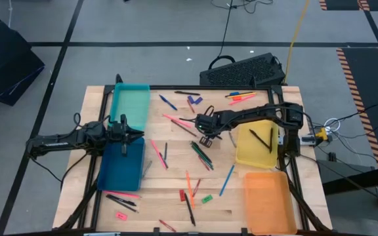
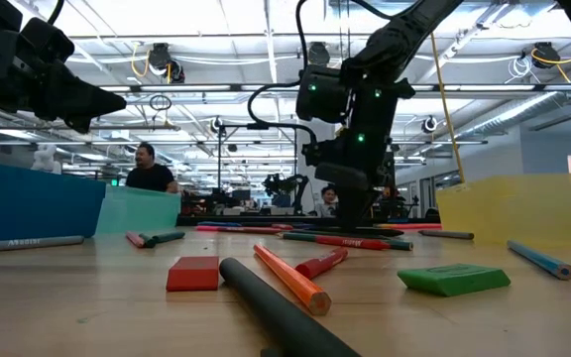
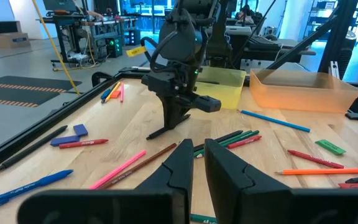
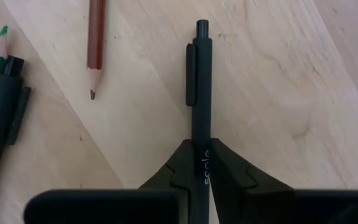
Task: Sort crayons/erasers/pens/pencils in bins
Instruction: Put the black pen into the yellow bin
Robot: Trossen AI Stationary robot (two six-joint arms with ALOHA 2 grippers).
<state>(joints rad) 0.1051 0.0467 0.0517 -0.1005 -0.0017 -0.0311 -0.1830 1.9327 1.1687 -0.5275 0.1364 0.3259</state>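
Right jaws [image 4: 201, 169] grip black pen [image 4: 201, 93] | brown pencil [image 4: 95, 46] beside | left jaws [image 3: 197, 163] slightly open

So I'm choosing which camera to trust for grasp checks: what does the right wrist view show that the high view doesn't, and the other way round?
Only the right wrist view shows the right gripper shut on a black pen, a brown pencil lying beside it.

Only the high view shows the layout: teal bin, blue bin, yellow bin, orange bin, and the left gripper over the blue bin's edge.

Both show the wooden table and the right gripper low over its middle.
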